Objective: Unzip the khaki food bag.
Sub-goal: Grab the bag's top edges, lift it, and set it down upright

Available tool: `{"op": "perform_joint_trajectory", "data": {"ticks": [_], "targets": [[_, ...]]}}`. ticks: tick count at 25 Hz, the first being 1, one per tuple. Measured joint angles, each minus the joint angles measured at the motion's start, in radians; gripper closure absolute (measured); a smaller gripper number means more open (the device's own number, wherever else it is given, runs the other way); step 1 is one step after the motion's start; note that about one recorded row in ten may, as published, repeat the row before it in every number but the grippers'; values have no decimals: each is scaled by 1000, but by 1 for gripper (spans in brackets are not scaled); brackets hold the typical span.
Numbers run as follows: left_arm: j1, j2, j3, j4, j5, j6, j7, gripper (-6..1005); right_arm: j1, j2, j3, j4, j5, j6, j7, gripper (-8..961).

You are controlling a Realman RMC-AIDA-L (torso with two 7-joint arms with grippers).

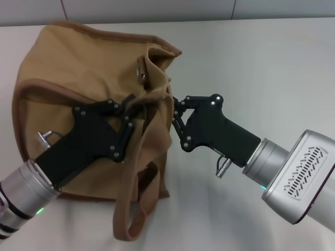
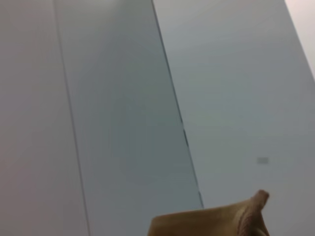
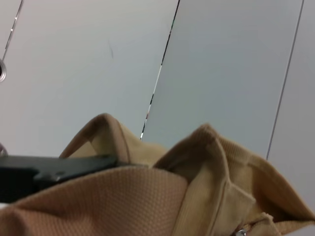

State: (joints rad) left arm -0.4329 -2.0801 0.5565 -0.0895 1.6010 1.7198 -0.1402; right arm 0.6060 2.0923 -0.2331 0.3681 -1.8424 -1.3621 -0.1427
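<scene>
The khaki food bag [image 1: 78, 68] lies slumped on the white table, its top crumpled toward the middle. A silver snap [image 1: 142, 74] shows near the top and a strap handle [image 1: 133, 209] loops toward me. No zipper pull shows. My left gripper [image 1: 131, 103] reaches in from the lower left and is shut on bunched fabric at the bag's top. My right gripper [image 1: 173, 111] comes from the right and is shut on the bag's right edge, its tips partly buried in cloth. The right wrist view shows the bag [image 3: 147, 201] close up with the left gripper [image 3: 54, 169] behind it.
The white table [image 1: 261, 63] stretches to the right and behind the bag. A pale panelled wall [image 2: 123, 98] fills the left wrist view, with a corner of the bag [image 2: 211, 221] at its edge.
</scene>
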Motion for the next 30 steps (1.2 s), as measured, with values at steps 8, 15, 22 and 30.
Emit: {"op": "perform_joint_trajectory", "data": {"ticks": [8,15,22,30], "targets": [[-13,0,-97,-44,-1,75,-4,921,1,0,9,0,0,22,-1,930],[9,0,-267,-89,-2,165,-16,921,-3,0,9,0,0,26,-1,913],[72,1,-427,-86,-3,224,-119,920,-20,0,11,-9,3,35,-2,896],[125,6,-486,-33,-3,210,-223,921,-37,0,14,-21,6,26,-2,877]]}}
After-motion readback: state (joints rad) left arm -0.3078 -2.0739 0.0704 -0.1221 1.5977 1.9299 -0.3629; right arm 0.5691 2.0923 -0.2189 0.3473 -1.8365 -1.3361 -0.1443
